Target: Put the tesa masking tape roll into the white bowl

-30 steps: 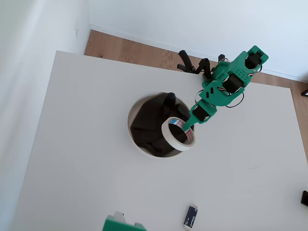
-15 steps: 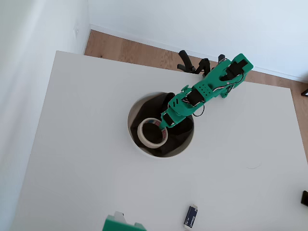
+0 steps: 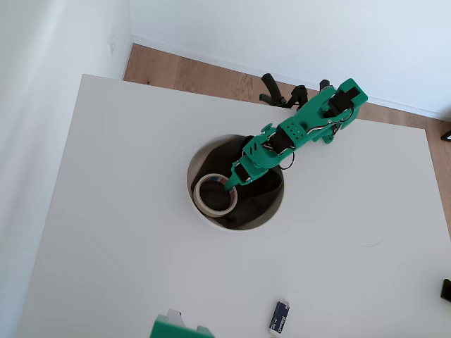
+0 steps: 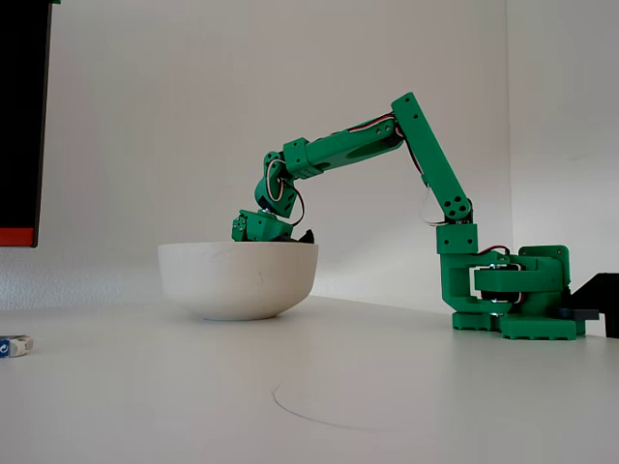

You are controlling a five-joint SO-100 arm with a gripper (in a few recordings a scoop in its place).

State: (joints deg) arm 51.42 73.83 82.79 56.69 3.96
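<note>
only overhead shows fingers (image 3: pixel 231 182) at tape roll (image 3: pixel 215 195) inside white bowl (image 4: pixel 237 278)

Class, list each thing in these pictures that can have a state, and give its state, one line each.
Cream-white tesa masking tape roll: inside the bowl, flat, still at the fingertips.
Large round white bowl: upright, dark cloth inside.
Green two-finger gripper: lowered into the bowl; grip unclear.
Small dark blue-and-white packet: lying on the table, untouched.
</note>
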